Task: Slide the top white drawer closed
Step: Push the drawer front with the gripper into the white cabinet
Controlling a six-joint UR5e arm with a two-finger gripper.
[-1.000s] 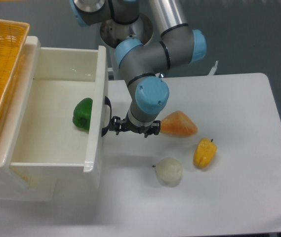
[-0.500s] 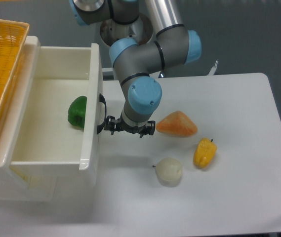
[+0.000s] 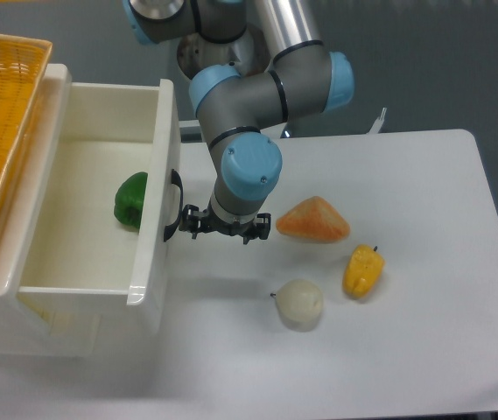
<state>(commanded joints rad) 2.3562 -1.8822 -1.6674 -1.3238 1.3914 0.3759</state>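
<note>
The drawer (image 3: 100, 219) stands at the left of the table (image 3: 424, 332), still pulled well out of the cabinet (image 3: 21, 289), its front panel facing right and carrying a black curved handle (image 3: 172, 206). Over the last second the front panel has travelled leftward, and the green pepper (image 3: 129, 199) inside has ridden with it; the visible interior is shorter than before. The gripper (image 3: 225, 226) has followed the same path and now sits just beside the handle, its left end touching or nearly touching it. Judged from this, the closing push is under way but far from done, since most of the drawer's floor remains exposed.

The jaws are small and dark below the wrist; they stand wide open.

The drawer is a deep box of glossy white plastic with thick rounded rims and straight walls. The pepper is smooth, lobed and shiny. At the far left a yellow basket (image 3: 3, 96) of moulded plastic rests on the cabinet top. On the matte white table, right of the gripper, lie an orange cone-shaped piece (image 3: 316, 220), a yellow pepper (image 3: 362, 271) with ribbed sides, and a pale round piece (image 3: 299, 304) with a short stem, all well apart from the drawer.
</note>
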